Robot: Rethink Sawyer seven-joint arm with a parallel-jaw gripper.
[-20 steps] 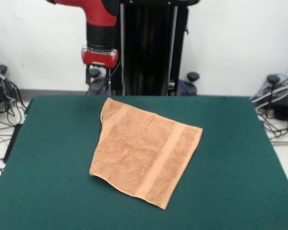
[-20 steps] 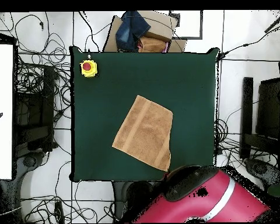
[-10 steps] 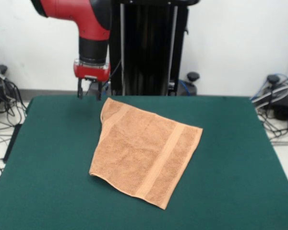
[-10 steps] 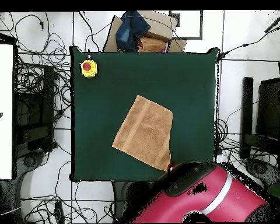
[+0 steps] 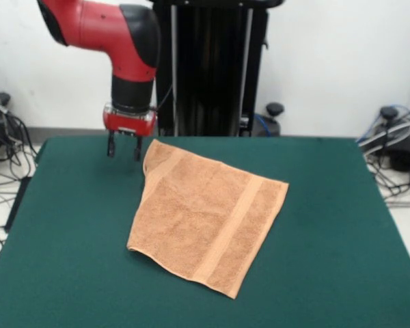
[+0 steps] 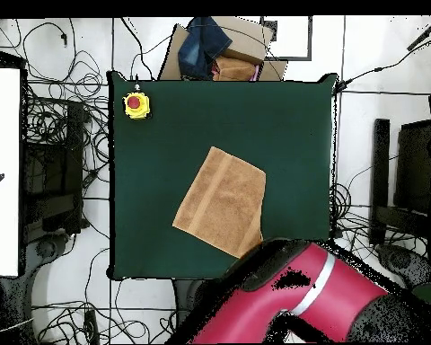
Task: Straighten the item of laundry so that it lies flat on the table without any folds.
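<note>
The peach-orange towel [image 5: 206, 213] lies askew in the middle of the green table [image 5: 328, 205], with a band stripe near each short end. Its left edge near the far corner is folded over in a narrow flap. My gripper [image 5: 124, 152] hangs just above the table's far left part, a little left of the towel's far corner. It is open and empty, fingers [image 5: 111, 149] pointing down. In the overhead view the towel [image 6: 223, 204] lies on the table [image 6: 291, 126], and the red arm [image 6: 295, 292] covers its corner nearest the robot and hides the gripper.
A yellow box with a red button [image 6: 136, 104] sits on one table corner in the overhead view. A cardboard box with blue cloth [image 6: 215, 49] stands beyond the table's edge. Cables lie on the floor around the table.
The arm has come down and moved left over the table's far edge. The gripper now hangs lower beside the towel's far corner. The towel has not moved.
</note>
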